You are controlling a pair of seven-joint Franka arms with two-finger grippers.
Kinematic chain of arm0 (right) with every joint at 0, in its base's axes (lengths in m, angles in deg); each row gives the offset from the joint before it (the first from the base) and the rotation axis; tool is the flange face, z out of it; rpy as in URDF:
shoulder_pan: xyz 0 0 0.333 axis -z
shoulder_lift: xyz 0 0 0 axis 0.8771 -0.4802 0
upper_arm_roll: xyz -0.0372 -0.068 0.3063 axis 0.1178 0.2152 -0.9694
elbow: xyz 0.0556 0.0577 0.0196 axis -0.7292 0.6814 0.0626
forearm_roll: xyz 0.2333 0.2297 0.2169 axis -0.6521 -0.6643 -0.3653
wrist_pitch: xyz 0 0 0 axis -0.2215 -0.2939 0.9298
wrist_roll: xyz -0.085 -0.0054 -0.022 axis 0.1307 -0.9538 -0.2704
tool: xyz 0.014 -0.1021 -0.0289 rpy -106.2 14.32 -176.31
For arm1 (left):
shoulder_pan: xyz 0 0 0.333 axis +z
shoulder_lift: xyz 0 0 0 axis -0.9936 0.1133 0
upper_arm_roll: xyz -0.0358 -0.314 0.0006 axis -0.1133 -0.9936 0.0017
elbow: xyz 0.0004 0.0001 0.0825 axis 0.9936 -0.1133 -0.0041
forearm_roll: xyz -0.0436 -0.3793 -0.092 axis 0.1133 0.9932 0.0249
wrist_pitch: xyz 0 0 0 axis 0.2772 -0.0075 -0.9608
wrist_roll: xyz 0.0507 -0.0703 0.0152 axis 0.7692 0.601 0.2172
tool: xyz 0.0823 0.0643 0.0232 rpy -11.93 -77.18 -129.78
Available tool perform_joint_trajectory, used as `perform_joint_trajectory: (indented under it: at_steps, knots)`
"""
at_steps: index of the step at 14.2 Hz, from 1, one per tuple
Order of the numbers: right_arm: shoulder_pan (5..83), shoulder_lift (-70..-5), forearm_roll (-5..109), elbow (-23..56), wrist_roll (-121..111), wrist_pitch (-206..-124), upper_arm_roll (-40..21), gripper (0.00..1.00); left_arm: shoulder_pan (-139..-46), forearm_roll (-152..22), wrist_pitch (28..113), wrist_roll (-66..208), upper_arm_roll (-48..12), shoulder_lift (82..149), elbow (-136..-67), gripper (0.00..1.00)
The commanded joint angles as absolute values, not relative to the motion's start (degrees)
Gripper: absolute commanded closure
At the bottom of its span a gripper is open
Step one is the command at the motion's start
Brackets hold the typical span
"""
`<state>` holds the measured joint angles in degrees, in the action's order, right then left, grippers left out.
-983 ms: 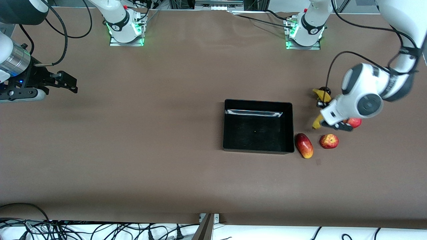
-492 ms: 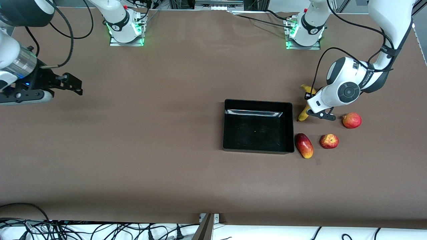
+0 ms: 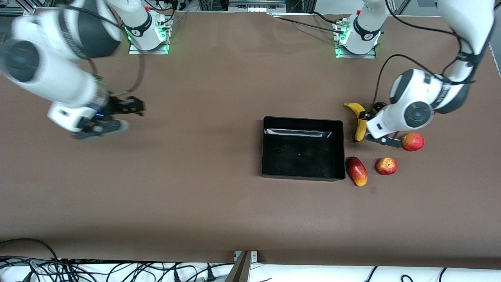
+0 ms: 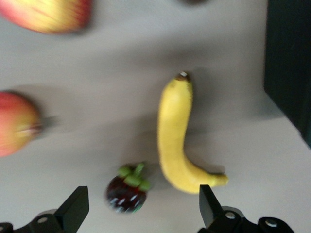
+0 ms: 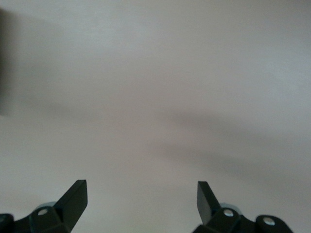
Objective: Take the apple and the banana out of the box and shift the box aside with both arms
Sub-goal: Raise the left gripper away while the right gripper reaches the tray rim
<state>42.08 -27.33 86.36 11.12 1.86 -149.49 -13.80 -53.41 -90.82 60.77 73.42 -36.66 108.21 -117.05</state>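
The yellow banana (image 3: 358, 122) lies on the table beside the black tray (image 3: 267, 149), at its end toward the left arm; it also shows in the left wrist view (image 4: 174, 141). The red apple (image 3: 386, 165) lies nearer the front camera and shows at the edge of the left wrist view (image 4: 48, 14). My left gripper (image 3: 376, 128) is open and empty, low over the table between the banana and a dark mangosteen (image 4: 127, 191); its own view (image 4: 143, 211) shows this. My right gripper (image 3: 131, 106) is open and empty over bare table (image 5: 141, 201).
An oblong red-yellow mango (image 3: 357, 171) lies by the tray's near corner. A rounder red fruit with a nub (image 3: 413, 141) lies beside the left gripper and shows in the left wrist view (image 4: 17, 124). The mangosteen (image 3: 379, 105) sits close to the banana.
The right arm has swung from the table's end toward the middle. The banana now lies closer to the tray than a second ago, and the left gripper has shifted slightly toward the tray.
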Motion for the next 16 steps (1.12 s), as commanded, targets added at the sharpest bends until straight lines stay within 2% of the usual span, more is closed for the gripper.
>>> perform_joint_trajectory:
  at_steps: [1,3,7,9,11,12,16]
  knots:
    - [36.10,-31.41,84.15,10.01,9.86,-155.11,-13.39,0.00,-52.74,-91.39,52.49,75.28,-37.29,107.92,-107.73,0.00]
    - [31.00,-35.71,82.39,8.18,16.11,-159.78,-13.30,0.00,-52.38,-90.78,47.48,79.40,-37.12,107.92,-100.62,0.00]
    - [22.74,-46.95,82.03,-2.18,28.95,-162.25,-13.30,0.00,-51.94,-90.34,39.64,85.74,-36.77,108.00,-88.21,0.00]
    - [19.22,-51.09,82.12,-4.05,32.55,-168.72,-13.30,0.00,-51.68,-89.29,39.02,85.93,-36.50,106.43,-86.18,0.00]
    - [16.58,-54.87,82.20,-4.14,34.33,-179.08,-13.30,0.00,-52.11,-87.37,37.62,86.45,-34.23,103.98,-84.67,0.00]
    - [15.69,-56.46,82.20,-4.23,34.94,-182.27,-13.21,0.00,-53.51,-85.26,37.70,86.45,-31.26,101.96,-84.93,0.00]
    - [14.20,-60.16,83.08,-4.32,35.47,-188.35,-13.04,0.00,-69.74,-75.58,39.89,86.45,-7.46,99.57,-85.55,0.00]
